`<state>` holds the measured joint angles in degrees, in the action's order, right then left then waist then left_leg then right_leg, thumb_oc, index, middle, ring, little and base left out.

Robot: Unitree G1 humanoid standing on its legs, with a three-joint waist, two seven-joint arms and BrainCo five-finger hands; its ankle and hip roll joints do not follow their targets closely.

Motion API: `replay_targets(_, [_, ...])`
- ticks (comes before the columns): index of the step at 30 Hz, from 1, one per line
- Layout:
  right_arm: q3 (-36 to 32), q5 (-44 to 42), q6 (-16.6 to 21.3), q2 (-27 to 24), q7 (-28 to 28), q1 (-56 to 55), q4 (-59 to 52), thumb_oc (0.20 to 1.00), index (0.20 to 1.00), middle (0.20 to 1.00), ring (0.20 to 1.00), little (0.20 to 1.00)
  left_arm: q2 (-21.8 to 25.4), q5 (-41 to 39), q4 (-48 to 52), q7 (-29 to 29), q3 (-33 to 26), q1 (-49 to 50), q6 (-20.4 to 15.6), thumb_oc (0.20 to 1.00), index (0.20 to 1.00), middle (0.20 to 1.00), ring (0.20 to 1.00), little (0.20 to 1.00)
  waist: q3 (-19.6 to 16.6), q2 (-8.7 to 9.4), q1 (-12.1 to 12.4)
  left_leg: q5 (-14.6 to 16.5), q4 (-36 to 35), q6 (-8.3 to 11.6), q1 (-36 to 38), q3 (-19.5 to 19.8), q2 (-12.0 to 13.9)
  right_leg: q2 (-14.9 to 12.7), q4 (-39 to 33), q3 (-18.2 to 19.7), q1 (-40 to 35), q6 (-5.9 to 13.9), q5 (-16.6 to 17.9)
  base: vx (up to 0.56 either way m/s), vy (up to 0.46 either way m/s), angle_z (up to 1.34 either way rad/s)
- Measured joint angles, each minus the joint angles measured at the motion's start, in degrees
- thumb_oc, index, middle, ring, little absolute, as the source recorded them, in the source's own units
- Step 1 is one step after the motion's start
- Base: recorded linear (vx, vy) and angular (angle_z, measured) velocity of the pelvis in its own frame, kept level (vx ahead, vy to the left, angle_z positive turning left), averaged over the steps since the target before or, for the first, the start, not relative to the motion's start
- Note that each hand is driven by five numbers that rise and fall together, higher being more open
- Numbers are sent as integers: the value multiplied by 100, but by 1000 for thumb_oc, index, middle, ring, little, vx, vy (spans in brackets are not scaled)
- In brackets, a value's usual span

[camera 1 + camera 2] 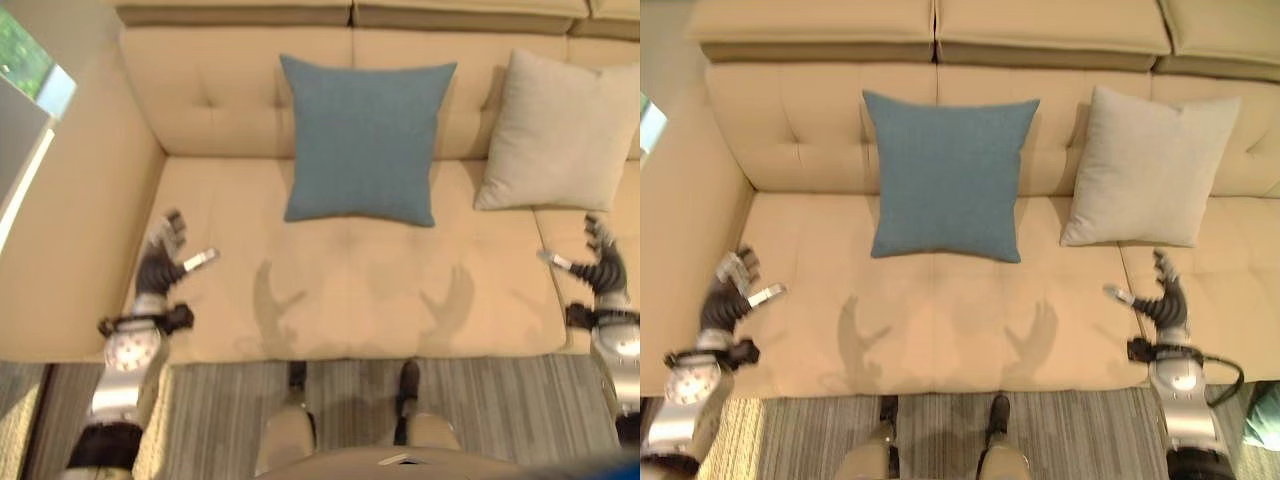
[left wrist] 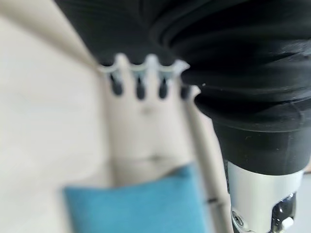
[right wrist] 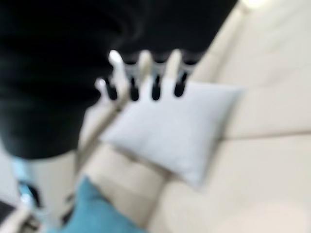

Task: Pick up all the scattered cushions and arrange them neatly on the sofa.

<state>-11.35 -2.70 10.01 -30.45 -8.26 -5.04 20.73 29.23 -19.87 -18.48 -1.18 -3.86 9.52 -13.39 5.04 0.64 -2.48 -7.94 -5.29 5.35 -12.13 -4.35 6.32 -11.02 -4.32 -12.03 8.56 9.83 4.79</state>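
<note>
A: Cushions?
B: Square blue fabric cushion [image 1: 364,138] upper centre, leaning upright on the backrest of the beige tufted sofa [image 1: 350,290]. Square cream fabric cushion [image 1: 561,132] upper right, also leaning on the backrest, just beside the blue one, small gap between.

A: Hands?
B: Left hand [image 1: 160,260] lower left over the seat, fingers spread, holding nothing. Right hand [image 1: 1164,295] lower right over the seat, fingers loose and empty too. Both well apart from the cushions.

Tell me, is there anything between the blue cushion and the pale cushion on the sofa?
No. In the right eye view, just bare tufted backrest shows between the blue cushion and the pale cushion on the sofa.
</note>
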Motion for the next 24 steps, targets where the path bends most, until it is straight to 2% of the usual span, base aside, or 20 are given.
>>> replay_targets(1, [57,134,-58,13,90,-181,133,1000,1000,1000,1000,1000,-63,282,-339,108,177,104,158,1000,1000,1000,1000,1000,-60,-46,-47,57,-1,11,192,-29,8,5,-73,5,-216,31,-30,4,14,-10])
replay_targets(4, [114,316,-58,84,165,-397,378,1000,1000,1000,1000,1000,-96,992,-787,251,520,307,184,1000,1000,1000,1000,1000,-193,-110,-127,111,-4,27,378,-155,70,51,-88,86,-324,22,-44,1,8,-24])
replay_targets(6, [226,416,-82,152,188,-380,874,1000,1000,1000,1000,1000,-295,1488,-1446,264,651,216,249,1000,1000,1000,1000,1000,-240,-127,-135,181,-22,35,606,-304,117,90,-88,242,-453,16,-46,14,0,-34])
replay_targets(8, [335,479,-81,179,221,-625,1085,1000,1000,1000,1000,1000,-485,1734,-1773,264,737,345,298,1000,1000,1000,1000,1000,-361,-146,-268,247,-31,41,715,-343,163,109,-91,298,-507,10,-51,22,9,-19])
replay_targets(12, [735,513,-99,384,295,-649,2096,1000,1000,1000,1000,1000,-827,1951,-2686,245,791,278,413,1000,1000,1000,1000,1000,-535,-119,-328,330,-32,26,986,-578,191,129,-109,532,-624,4,-47,9,6,-31])
replay_targets(14, [783,511,-205,531,312,-672,2575,1000,1000,1000,1000,1000,-933,1949,-2838,221,849,253,456,1000,1000,1000,1000,1000,-542,-111,-379,334,-28,7,1124,-615,165,124,-115,601,-681,4,-48,-72,43,-17])
replay_targets(18, [1028,508,-287,514,311,-608,3024,1000,1000,1000,1000,1000,-1040,1933,-3017,55,981,43,525,1000,1000,1000,1000,1000,-512,-99,-332,416,26,-5,1166,-586,2,64,-110,911,-565,-23,19,-145,109,-32])
replay_targets(19, [1079,506,-289,526,315,-571,3136,1000,1000,1000,1000,1000,-1073,1933,-3201,0,1145,-151,532,1000,1000,1000,1000,1000,-485,-77,-342,526,108,-107,1148,-227,-210,-26,-89,1110,-479,-31,113,-139,154,-40])
replay_targets(20, [1085,505,-296,539,320,-498,3156,1000,1000,1000,1000,1000,-1083,1933,-3241,-4,1159,-161,534,1000,1000,1000,1000,1000,-445,-75,-329,552,121,-113,1159,-232,-253,-62,-88,1137,-462,1,137,-209,230,-46])
replay_targets(21, [1056,494,-279,589,315,-490,3224,1000,1000,1000,1000,1000,-1087,1929,-3259,-34,1137,-243,531,1000,1000,1000,1000,1000,-405,-21,-411,586,249,-141,1109,-196,-340,-97,-32,1283,-358,14,226,-166,176,-93])
replay_targets(22, [1063,457,-292,721,324,-281,3384,1000,1000,1000,1000,1000,-1086,1929,-3379,-75,1102,-299,526,1000,1000,1000,1000,1000,-271,100,-370,802,395,-289,1100,-123,-552,-125,114,1685,-68,41,343,-166,176,-125])
replay_targets(24, [1079,399,-362,835,334,-32,3503,1000,1000,1000,1000,1000,-1064,1932,-3608,-127,1076,-335,562,1000,1000,1000,1000,1000,-191,179,-288,883,366,-382,1077,-171,-654,-182,133,1974,177,114,368,-146,128,-142])
